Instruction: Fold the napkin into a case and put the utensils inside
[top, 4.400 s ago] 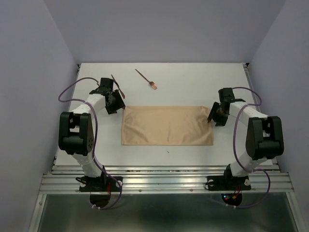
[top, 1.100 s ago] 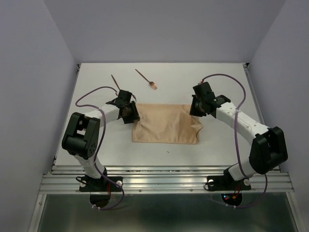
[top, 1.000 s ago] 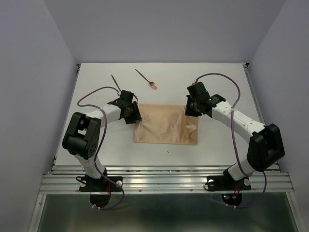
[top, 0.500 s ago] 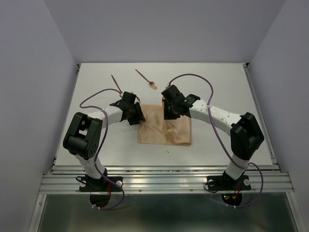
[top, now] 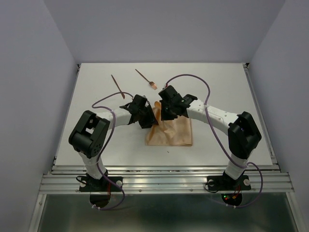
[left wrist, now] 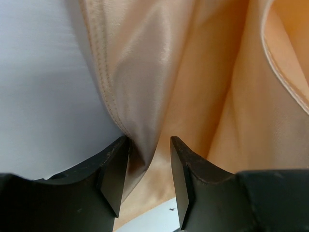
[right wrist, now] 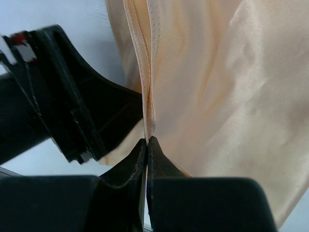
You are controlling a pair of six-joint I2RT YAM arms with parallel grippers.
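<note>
Jaws apart, the left gripper point(left wrist: 148, 142) straddles a raised fold of the tan napkin point(left wrist: 203, 72), seen from the left wrist. Right wrist view: the right gripper point(right wrist: 147, 141) has its jaws together on the napkin's stitched hem. From above, the left arm point(top: 111, 113) and right arm point(top: 212, 116) bend inward over the one bunched napkin mid-table. One fork point(top: 145, 78) and one knife lie beyond it on the white table point(top: 217, 87), between lavender walls point(top: 29, 72).

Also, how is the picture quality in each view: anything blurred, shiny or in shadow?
Top view: soft even light, sharp, faint shadows on the white table. Left wrist view: the thin tan napkin shows a pale sheen along its fold, and shadow darkens it inside the black left pincer. Right wrist view: the weave is sharp at the shut right pincer; the left pincer behind is dark.
</note>
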